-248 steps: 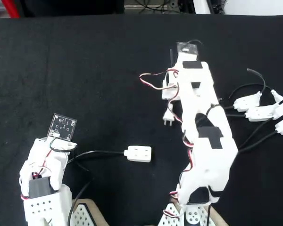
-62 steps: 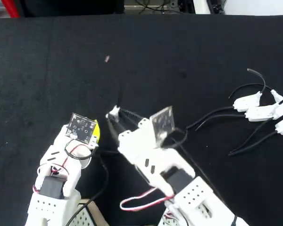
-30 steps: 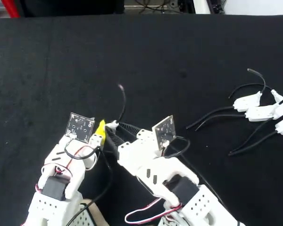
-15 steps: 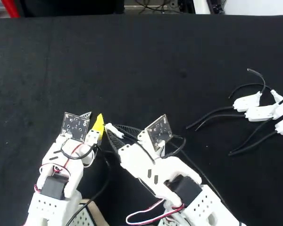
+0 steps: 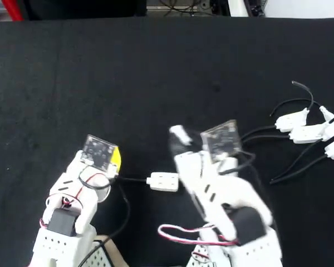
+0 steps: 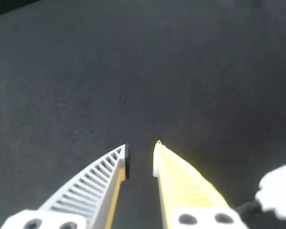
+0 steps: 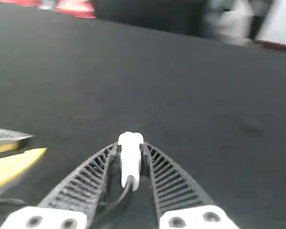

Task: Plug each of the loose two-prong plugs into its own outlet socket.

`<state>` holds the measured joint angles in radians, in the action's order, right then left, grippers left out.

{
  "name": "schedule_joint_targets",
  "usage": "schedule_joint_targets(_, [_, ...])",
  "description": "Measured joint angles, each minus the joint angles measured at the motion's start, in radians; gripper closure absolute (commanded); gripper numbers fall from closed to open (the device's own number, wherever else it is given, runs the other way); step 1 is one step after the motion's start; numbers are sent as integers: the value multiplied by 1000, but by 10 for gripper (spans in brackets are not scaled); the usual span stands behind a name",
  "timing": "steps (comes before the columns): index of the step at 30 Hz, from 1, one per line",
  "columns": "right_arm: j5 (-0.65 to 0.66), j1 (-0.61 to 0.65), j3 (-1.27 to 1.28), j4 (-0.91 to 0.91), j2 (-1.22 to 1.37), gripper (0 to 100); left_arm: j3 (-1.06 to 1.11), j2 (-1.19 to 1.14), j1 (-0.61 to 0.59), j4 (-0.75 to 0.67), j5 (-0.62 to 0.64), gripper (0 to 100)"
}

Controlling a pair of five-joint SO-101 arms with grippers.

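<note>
Black tabletop (image 5: 156,61): white plastic outlet socket (image 5: 163,181) near its front edge. Right gripper (image 7: 131,150) clamps a white two-prong plug (image 7: 130,164) by its body, probably light and rigid; left gripper (image 6: 140,160) narrowly parted, empty.

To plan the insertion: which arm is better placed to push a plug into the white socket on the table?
Right. The right tool is shut on a white plug, near the outlet socket. The left tool is only narrowly parted and holds nothing, so it could only steady the socket.
</note>
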<state>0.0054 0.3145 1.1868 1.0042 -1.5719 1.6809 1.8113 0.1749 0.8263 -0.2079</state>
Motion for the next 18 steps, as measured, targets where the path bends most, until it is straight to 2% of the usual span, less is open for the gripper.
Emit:
schedule_joint_targets(4, [69,-153,-186,189,110,985,-6,0,-2,12,-150,895])
schedule_joint_targets(6, [117,-206,-239,226,226,985,-9,0,12,41,-210,895])
schedule_joint_targets(10, [184,-264,-345,230,551,985,-44,0,143,175,-328,895])
schedule_joint_targets(15, [196,-287,-520,241,945,985,-138,2,302,288,-356,895])
schedule_joint_targets(18, [206,-342,-608,247,1117,985,-166,-12,370,304,-365,895])
